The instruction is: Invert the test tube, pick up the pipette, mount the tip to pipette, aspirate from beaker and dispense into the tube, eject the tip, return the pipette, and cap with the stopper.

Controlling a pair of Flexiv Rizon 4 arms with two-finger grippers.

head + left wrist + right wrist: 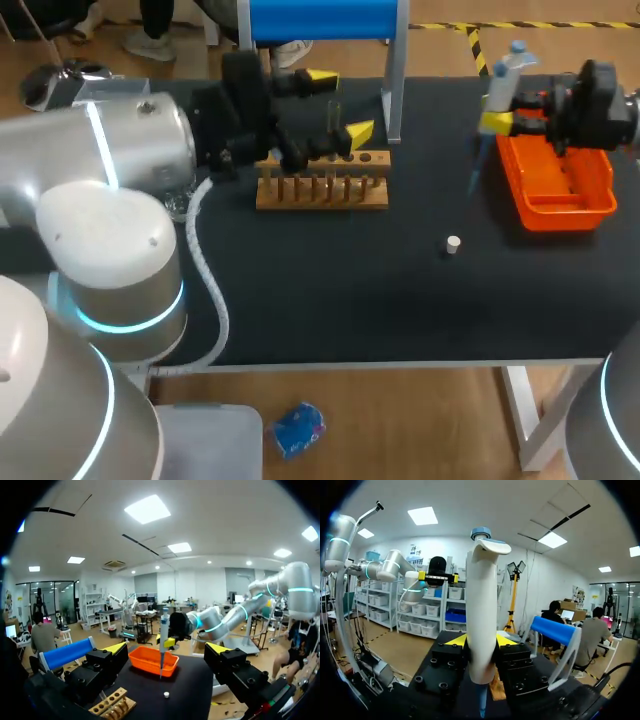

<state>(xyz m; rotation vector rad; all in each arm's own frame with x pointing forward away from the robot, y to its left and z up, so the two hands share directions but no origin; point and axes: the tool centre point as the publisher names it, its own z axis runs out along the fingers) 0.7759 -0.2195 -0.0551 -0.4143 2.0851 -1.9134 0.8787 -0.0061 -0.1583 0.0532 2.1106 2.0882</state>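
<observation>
Dark worktop (330,300). Right tool (497,122) grips the pipette (503,80) mid-body, upright by the tray (560,215): light, rigid, slick plastic. Its slender tip, apparently mounted, looks fragile. Left tool (340,103) wide above rack (322,188).

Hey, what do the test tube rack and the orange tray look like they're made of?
The rack looks like bare light wood: tan, matte, with pegs and drilled holes. The tray is probably molded plastic: uniform bright orange, smooth thin walls.
</observation>
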